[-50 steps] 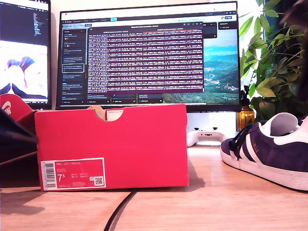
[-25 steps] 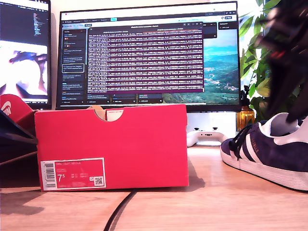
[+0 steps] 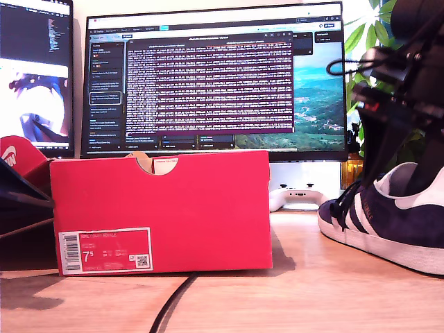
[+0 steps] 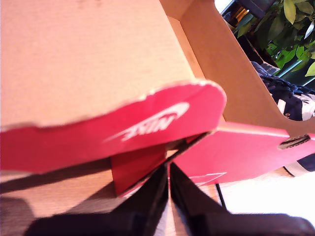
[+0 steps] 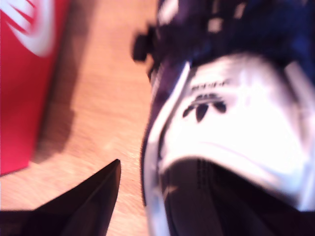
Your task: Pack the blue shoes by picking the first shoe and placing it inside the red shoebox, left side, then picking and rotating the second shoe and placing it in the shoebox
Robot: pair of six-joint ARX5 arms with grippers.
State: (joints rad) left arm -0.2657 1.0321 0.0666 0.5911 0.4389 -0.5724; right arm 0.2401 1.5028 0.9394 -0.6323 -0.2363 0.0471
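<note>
The red shoebox stood on the wooden worktop toward the exterior view's left, its notched end with the white barcode label facing the camera and its lid swung open. A blue shoe lay on the worktop at the exterior view's right, well apart from the box, toe pointing toward it.

My second gripper hung directly over that shoe. Its fingers were spread: one dark finger sat outside the shoe's collar above bare worktop, the other reached down into the white-lined opening behind the tongue, so the collar's side wall lay between them, not yet squeezed.

My first gripper sat low beside the box's open lid, its fingers pressed together with nothing between them. The swoosh-printed lid edge hung just beyond their tips. A shoe showed past the box's far wall.
</note>
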